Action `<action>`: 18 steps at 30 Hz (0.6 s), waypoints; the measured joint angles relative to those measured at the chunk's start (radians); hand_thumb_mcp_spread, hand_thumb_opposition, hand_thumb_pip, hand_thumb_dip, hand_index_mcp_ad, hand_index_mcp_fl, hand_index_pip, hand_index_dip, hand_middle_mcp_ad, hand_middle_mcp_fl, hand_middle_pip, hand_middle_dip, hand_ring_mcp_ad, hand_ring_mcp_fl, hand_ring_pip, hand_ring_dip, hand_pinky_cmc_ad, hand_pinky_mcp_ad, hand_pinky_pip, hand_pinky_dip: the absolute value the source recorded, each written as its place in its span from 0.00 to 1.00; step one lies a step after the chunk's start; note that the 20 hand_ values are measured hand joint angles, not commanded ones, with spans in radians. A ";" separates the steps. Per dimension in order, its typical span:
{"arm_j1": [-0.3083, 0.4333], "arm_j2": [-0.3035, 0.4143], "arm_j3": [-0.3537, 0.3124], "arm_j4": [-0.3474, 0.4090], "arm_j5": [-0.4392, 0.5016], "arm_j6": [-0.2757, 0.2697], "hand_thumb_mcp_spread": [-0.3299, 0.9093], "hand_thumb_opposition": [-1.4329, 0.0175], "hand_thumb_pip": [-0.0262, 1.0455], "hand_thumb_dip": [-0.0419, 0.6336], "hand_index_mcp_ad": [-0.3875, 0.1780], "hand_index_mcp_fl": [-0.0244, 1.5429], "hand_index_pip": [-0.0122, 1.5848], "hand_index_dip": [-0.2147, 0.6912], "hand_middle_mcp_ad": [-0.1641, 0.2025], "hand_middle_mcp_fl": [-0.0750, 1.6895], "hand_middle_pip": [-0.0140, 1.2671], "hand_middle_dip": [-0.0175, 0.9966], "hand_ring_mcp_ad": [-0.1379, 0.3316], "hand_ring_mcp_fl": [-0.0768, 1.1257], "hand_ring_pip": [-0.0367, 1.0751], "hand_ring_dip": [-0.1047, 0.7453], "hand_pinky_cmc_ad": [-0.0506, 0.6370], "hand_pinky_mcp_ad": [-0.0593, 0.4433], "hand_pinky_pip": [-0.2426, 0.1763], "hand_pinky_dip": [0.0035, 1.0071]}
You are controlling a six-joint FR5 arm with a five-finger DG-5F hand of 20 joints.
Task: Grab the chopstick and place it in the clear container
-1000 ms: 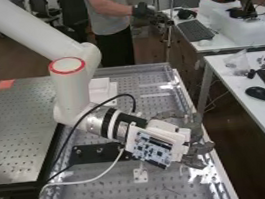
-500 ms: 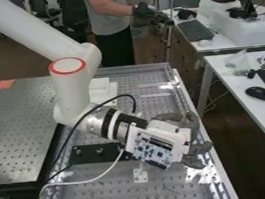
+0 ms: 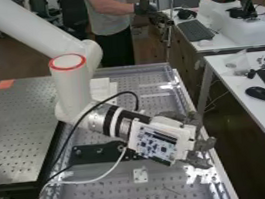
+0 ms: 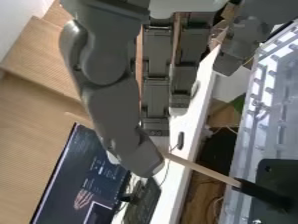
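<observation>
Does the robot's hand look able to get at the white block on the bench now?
Probably not as things stand: the hand seems to hold the chopstick, and its fingers point away from the white block.

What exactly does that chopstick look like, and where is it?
The chopstick is slim and straight: pale and wood-like near the hand, black and thicker towards the far end. It slants outward, its near end hidden at the hand's tips, which seem to pinch it. The black end shows against a dark plate; whether they touch is unclear.
</observation>
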 joint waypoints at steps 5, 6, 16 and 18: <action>0.005 0.011 0.001 0.007 0.003 -0.022 0.97 0.26 0.44 0.53 0.44 0.73 0.38 0.62 0.30 0.73 0.23 0.77 0.24 0.56 0.14 0.66 0.74 0.58 0.54 0.15; 0.006 0.015 0.000 0.010 0.002 -0.029 0.97 0.26 0.44 0.53 0.45 0.74 0.37 0.63 0.30 0.73 0.23 0.77 0.24 0.56 0.14 0.66 0.73 0.58 0.53 0.15; 0.014 0.039 0.008 0.008 -0.005 -0.069 0.97 0.24 0.44 0.53 0.49 0.79 0.32 0.63 0.31 0.77 0.20 0.73 0.25 0.57 0.14 0.67 0.74 0.62 0.57 0.15; 0.014 0.043 0.015 0.003 -0.008 -0.082 0.97 0.24 0.44 0.53 0.51 0.80 0.31 0.64 0.30 0.77 0.19 0.71 0.24 0.58 0.14 0.67 0.73 0.61 0.57 0.15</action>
